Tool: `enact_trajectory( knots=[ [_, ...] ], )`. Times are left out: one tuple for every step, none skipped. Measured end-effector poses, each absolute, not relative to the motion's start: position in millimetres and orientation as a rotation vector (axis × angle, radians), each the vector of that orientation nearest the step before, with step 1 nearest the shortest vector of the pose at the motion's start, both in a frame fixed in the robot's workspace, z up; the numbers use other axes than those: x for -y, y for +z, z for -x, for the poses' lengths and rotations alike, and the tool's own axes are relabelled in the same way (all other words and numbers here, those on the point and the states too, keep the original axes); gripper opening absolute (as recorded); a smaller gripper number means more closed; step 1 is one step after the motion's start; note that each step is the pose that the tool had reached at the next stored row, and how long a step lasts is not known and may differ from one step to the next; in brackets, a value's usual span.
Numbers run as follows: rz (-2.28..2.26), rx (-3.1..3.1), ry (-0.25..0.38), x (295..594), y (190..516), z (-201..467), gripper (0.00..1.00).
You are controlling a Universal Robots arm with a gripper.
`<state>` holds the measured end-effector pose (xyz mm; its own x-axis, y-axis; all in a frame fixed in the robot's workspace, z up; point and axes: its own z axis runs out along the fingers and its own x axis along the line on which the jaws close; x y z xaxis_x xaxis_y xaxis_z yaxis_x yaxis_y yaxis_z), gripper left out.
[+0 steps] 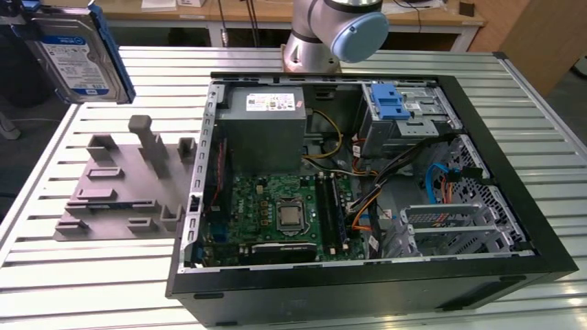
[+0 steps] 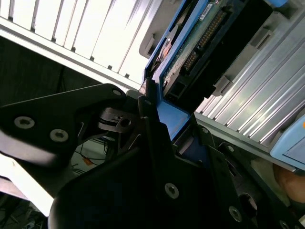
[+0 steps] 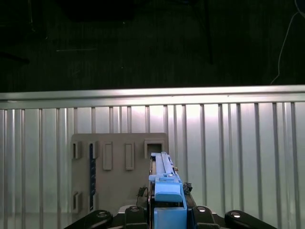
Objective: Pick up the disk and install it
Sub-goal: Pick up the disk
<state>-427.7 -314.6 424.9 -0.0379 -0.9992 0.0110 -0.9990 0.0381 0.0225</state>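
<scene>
Second wrist view: claw (image 2: 174,110) around disk (image 2: 202,40)

free: open air around the disk (image 1: 75,55) clamped between the fingers (image 2: 151,119), high over far left of desk (image 1: 82,275) | below: grey fixture (image 1: 119,182), upright posts | case (image 1: 385,292): open on top | inside: cables (image 1: 403,175) and grey box (image 1: 266,127) crowd the drive cage (image 1: 408,113) | far: arm base (image 1: 317,41)

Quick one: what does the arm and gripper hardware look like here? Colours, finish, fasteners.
The arm has silver-grey cylindrical joint housings, one closed by a round light-blue end cap. The gripper is matte black, with flat angular linkage plates and slim straight fingers, held together with small silver screws.
</scene>
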Motion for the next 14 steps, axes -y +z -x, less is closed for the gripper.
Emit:
enact_trajectory(
  knots=[
    [-2.162,2.246,-0.013,315,426,428,0.36],
    [-2.162,2.246,-0.013,314,426,428,0.36],
    [-2.162,2.246,-0.013,314,427,428,0.36],
    [-2.162,2.246,-0.013,314,428,428,0.36],
    [-2.162,2.246,-0.013,314,429,428,0.36],
    [-2.162,2.246,-0.013,314,429,428,0.36],
    [-2.162,2.246,-0.013,314,430,428,0.36],
    [-2.162,2.246,-0.013,314,431,428,0.36],
    [-2.162,2.246,-0.013,314,432,428,0.36],
    [-2.162,2.246,-0.013,313,433,428,0.36],
    [-2.162,2.246,-0.013,313,434,428,0.36],
    [-2.162,2.246,-0.013,313,435,428,0.36],
    [-2.162,2.246,-0.013,313,436,428,0.36],
    [-2.162,2.246,-0.013,313,437,428,0.36]
  ],
)
